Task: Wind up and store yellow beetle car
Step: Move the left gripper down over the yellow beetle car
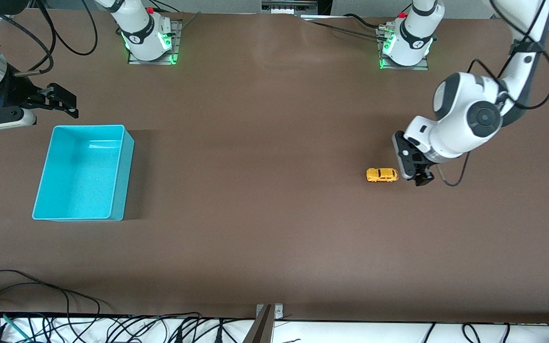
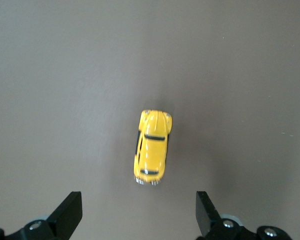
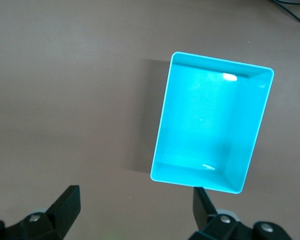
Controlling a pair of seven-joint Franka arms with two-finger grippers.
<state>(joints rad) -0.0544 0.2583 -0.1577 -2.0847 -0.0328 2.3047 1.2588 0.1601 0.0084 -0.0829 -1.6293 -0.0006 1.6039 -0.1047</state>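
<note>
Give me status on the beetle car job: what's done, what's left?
Nothing done yet. The car sits on the table, ungrasped. The left pincer hangs open beside it. The right pincer waits open beside the bin, which is empty. Left: grasp, wind, store.

We've got bare tabletop (image 1: 265,200) on every side of the yellow beetle car (image 1: 382,175), only the left gripper (image 1: 417,172) with jaws spread wide hanging just beside it, while the turquoise bin (image 1: 121,174) sits well apart, open-topped, under the right gripper (image 1: 65,102).
</note>
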